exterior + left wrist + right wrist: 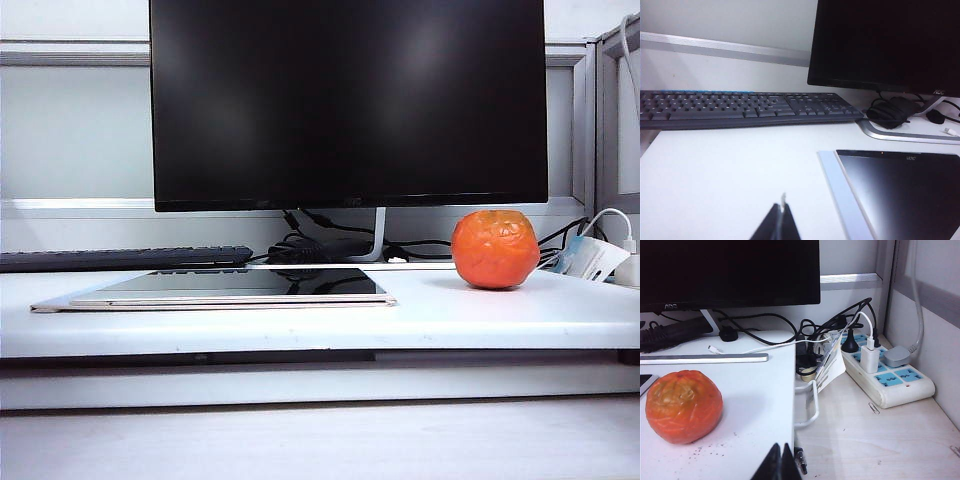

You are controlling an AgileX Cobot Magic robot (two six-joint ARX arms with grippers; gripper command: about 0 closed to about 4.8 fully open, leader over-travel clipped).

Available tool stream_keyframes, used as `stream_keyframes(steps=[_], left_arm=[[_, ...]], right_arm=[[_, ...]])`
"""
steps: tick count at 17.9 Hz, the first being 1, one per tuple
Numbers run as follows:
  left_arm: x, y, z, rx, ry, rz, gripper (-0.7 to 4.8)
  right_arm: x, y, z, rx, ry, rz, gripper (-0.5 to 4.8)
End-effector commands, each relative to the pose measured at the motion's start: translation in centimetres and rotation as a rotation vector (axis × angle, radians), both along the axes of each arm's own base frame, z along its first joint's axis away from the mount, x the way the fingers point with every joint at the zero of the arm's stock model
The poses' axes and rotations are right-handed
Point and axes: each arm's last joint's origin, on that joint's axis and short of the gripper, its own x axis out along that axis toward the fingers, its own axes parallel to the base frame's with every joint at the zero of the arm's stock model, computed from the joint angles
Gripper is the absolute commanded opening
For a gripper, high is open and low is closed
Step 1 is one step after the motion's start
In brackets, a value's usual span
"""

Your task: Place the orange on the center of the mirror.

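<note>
White shelf (480,315) under a dark monitor (348,100) carries the mirror (240,285) lying flat toward its left, and the orange (495,249) sits well apart on the right, clear of the glass. Left gripper (782,216) and right gripper (781,455) hang back low, both clenched on nothing.

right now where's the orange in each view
Exterior view: the orange sits right of centre on the white shelf, right of the mirror.
Left wrist view: not in it.
Right wrist view: orange at lower left, near the shut right gripper.
Shared landmark: the black monitor.
</note>
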Motion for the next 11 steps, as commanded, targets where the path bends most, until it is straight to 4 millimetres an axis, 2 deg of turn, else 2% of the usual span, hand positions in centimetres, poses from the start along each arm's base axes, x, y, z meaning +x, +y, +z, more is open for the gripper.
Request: stream_keyframes(steps=[1,6,7,11], left_arm=[[0.0,0.0,0.2,-0.002,-0.014,0.001,-0.03],[0.0,-0.1,0.2,-0.035,-0.007,-0.046,-0.05],[-0.1,-0.3,0.2,-0.031,-0.006,-0.112,-0.05],[-0.8,-1.7,0.1,0.037,-0.009,-0.657,-0.05]], right_arm=[[0.0,0.0,-0.1,0.002,-0.004,0.001,0.0],[0.0,0.0,-0.1,0.003,-0.003,0.004,-0.01],[0.0,0.1,-0.2,0.004,0.0,0.02,-0.01],[-0.1,0.8,-0.6,0.103,0.061,0.261,-0.01]])
